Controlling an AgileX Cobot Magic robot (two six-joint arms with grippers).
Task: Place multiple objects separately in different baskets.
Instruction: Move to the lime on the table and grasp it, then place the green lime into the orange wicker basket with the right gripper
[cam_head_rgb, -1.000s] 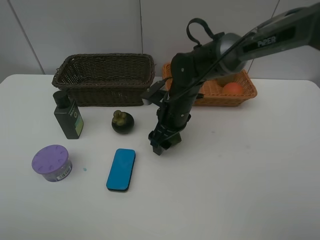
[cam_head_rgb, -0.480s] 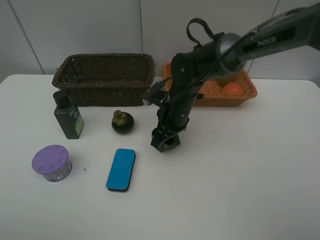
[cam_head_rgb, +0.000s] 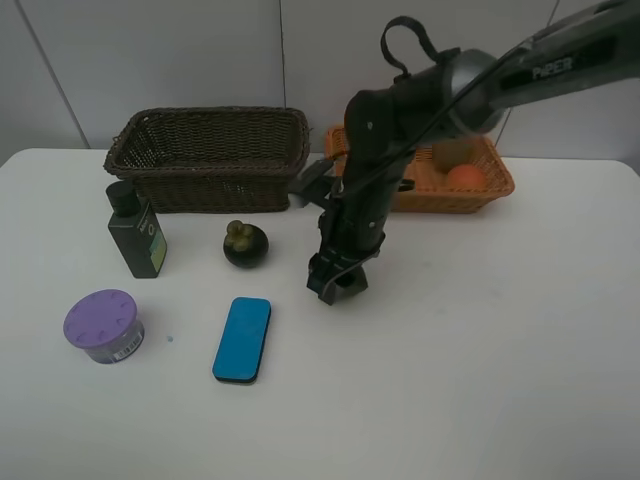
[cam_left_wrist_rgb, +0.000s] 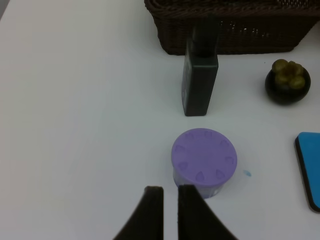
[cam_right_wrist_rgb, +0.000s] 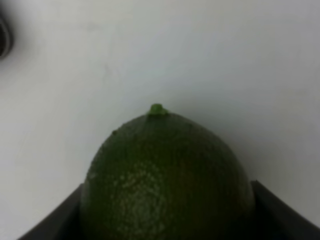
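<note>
**Surface Finish Findings**

Table: white, smooth, matt. Dark basket and tan basket: woven wicker, rough and ribbed. Green fruit: finely pebbled skin, faint sheen. Mangosteen: dark rind, slightly glossy. Bottle: dark, matt, plastic by appearance. Tub: smooth purple plastic lid with raised drop marks. Eraser: smooth blue top, low sheen.

The dark green oval fruit has pebbled skin; purple-lidded round tub; dark brown wicker basket; orange-tan wicker basket.
</note>
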